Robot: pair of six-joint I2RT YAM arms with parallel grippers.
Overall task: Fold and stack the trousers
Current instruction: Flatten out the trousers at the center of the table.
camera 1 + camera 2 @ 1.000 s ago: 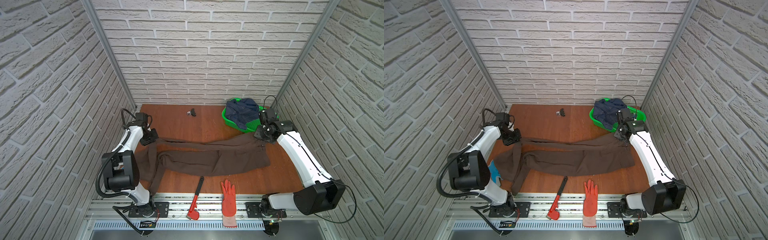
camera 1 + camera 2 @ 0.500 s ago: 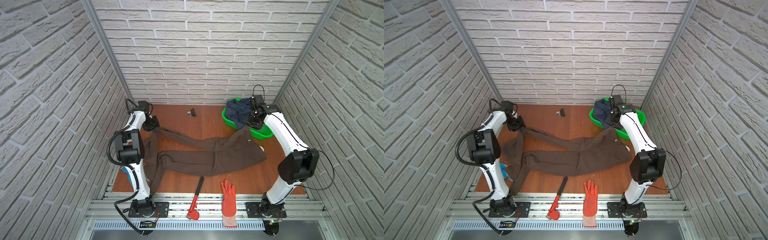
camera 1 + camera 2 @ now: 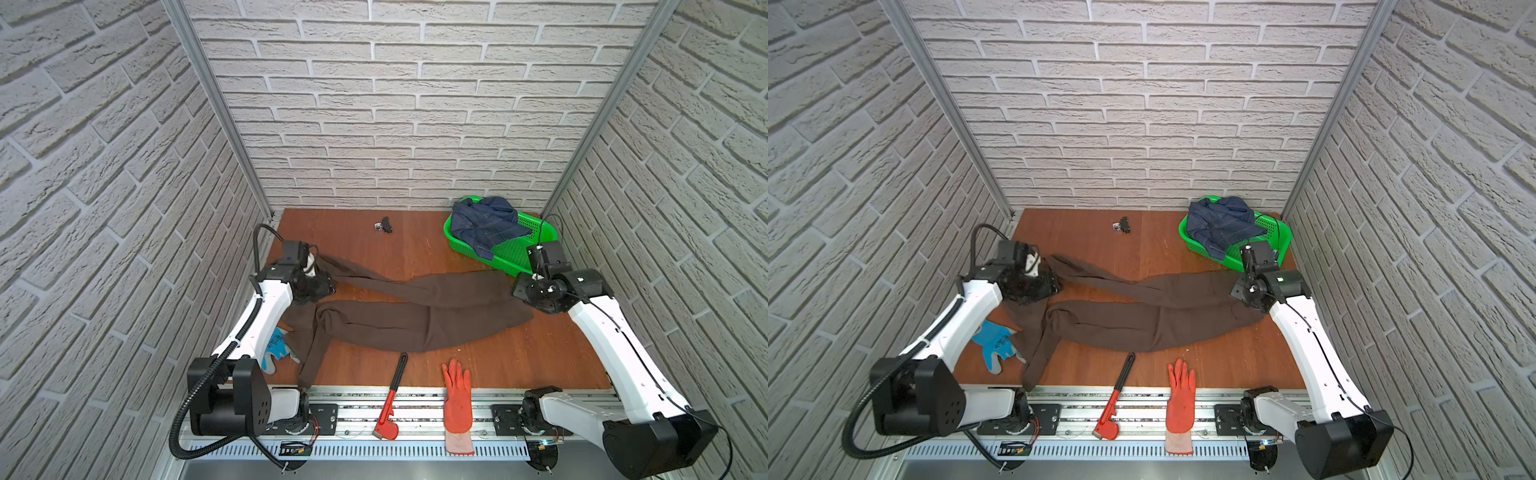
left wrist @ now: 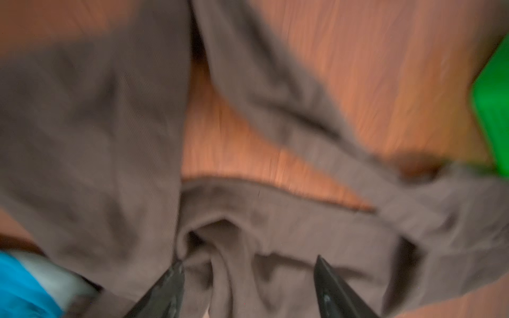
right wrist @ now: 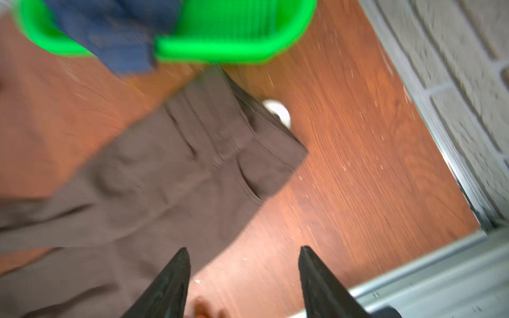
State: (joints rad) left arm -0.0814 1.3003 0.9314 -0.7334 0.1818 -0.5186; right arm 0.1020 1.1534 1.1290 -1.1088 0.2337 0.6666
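A: Where do we stand at the left gripper (image 4: pixel 249 261)?

B: Its jaws are spread wide with nothing between them. We hover right over bunched cloth at the leg end of the trousers (image 3: pixel 415 320).

A: And the right gripper (image 5: pixel 243 249)?

B: It is also wide and empty. One jaw is above the waist end, the other above bare table (image 3: pixel 415 249). The waist corner lies just ahead of us, toward the basket (image 3: pixel 498 259).

A: So how do the trousers lie?

B: They lie flat on the table, with the long axis running across it from our left arm to our right. The hems are at the left and the waist at the right, close by the basket, though we cannot tell whether they touch. The far leg slants up to the left gripper. The near leg bends at its end and runs to the front edge.

A: Which arm takes which end?

B: We judge each arm nearest its own end: left for the hems, right for the waist. A lengthwise fold turns on that axis, so we think the bent leg needs straightening first, and that falls to the left arm.

A: Is either gripper in contact?

B: Both wrist views are blurred, so we cannot tell whether either jaw touches the cloth.
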